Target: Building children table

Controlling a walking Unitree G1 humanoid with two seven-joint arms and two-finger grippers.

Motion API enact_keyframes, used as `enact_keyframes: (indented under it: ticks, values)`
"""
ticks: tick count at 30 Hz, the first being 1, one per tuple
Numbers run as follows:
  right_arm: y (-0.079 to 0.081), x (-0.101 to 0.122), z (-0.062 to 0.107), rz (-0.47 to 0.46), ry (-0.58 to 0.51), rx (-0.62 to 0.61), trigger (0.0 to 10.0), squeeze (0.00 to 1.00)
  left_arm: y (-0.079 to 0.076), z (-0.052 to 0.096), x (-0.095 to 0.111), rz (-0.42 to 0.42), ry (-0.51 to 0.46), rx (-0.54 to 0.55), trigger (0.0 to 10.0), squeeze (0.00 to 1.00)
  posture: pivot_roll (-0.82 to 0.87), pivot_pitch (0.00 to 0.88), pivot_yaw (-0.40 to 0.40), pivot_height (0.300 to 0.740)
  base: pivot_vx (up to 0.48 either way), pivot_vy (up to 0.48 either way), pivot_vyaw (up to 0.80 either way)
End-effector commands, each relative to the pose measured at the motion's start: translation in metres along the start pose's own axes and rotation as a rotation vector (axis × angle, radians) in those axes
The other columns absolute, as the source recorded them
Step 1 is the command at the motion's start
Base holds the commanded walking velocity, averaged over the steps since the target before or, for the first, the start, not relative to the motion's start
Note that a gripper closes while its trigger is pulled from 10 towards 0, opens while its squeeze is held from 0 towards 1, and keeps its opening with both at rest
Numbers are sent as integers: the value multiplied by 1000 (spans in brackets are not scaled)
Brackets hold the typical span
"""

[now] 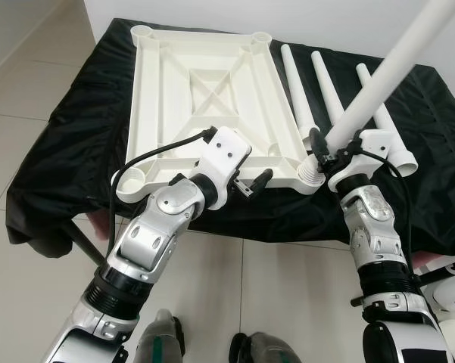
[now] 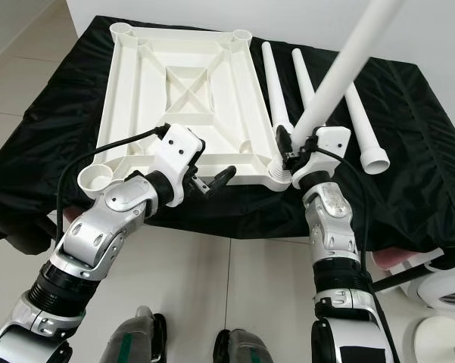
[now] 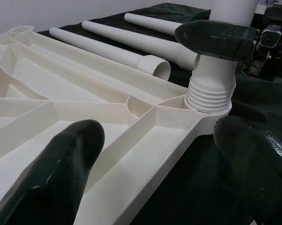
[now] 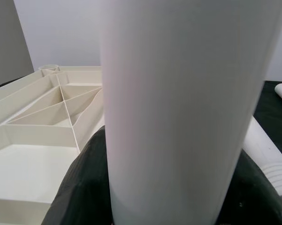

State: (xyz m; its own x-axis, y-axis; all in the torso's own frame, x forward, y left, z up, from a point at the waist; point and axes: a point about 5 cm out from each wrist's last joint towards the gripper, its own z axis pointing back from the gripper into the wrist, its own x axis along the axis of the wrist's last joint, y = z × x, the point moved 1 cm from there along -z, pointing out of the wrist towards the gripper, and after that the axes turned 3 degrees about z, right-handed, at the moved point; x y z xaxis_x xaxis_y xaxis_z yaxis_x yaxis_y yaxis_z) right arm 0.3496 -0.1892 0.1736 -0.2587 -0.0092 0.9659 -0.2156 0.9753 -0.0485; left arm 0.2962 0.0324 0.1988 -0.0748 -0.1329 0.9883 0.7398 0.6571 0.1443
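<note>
Four white plastic legs are being dealt with here: three loose legs (image 1: 325,83) are lying side by side on the black cloth (image 1: 76,144) just beside the upturned tabletop (image 1: 204,91), and one leg (image 1: 394,68) is being stood in the near right corner socket (image 1: 312,175). The parts are judged to be light, stiff and smooth — hollow moulded plastic that could slip, so the leg is best taken low, just above its threaded collar, where turning is easiest. The right gripper (image 1: 335,147) is being held clamped around that leg near its base, its black fingers (image 4: 80,183) pressed against the tube on both sides. The left gripper (image 1: 253,184) is being held at the tabletop's near edge — its fingers (image 3: 51,173) are spread apart, straddling the rim without closing on it.
</note>
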Motion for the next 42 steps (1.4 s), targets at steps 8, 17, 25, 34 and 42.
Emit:
enact_keyframes:
  ticks: [8,17,25,34,42]
  values:
    - [-3,-21,-2,55,133,52,10000,0,-4,2,5,3,-6,-44,10000,0,89,114,-69,740,0,0,0]
    - [-4,-33,8,48,158,44,10000,0,-2,3,6,9,-10,-34,10000,0,84,118,-64,740,0,0,0]
    - [-5,-39,18,-6,136,18,10000,0,-2,3,8,9,-12,-38,10000,0,80,120,-57,740,0,0,0]
    - [-9,-43,22,-66,119,-49,10000,0,-4,3,8,9,-12,-46,10000,0,80,118,-51,740,0,0,0]
    - [-10,-45,19,-35,140,-51,10000,0,-4,3,8,10,-13,-46,10000,0,84,111,-53,740,0,0,0]
